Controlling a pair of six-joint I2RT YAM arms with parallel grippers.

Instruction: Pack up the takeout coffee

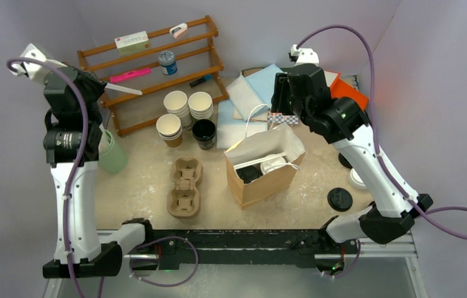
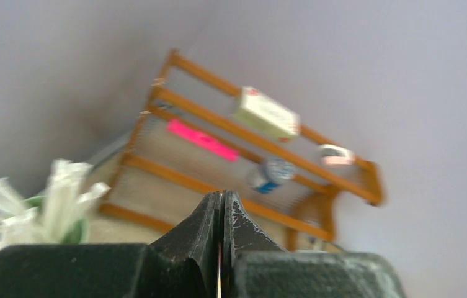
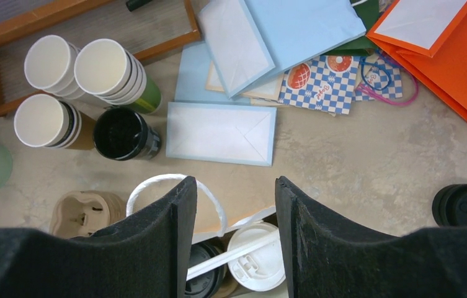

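2 lidded cups of takeout coffee (image 3: 257, 264) stand inside the kraft paper bag (image 1: 268, 183) at the middle of the bench (image 1: 137, 186). The right pincer (image 3: 231, 186) hangs half open and empty above the bag mouth; coming down, a finger may catch the white handle (image 3: 156, 177) and tip the bag. The left pincer (image 2: 221, 200), well apart, is closed on a thin white straw (image 1: 124, 90).

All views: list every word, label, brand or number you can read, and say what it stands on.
No text can be read for certain.
Blue-checked paper: script lettering beside printed doughnuts, too small to read.
White box: red mark at one end, blurred.
Blue-lidded jar: label too small to read.
White lid: embossed marks, unreadable.
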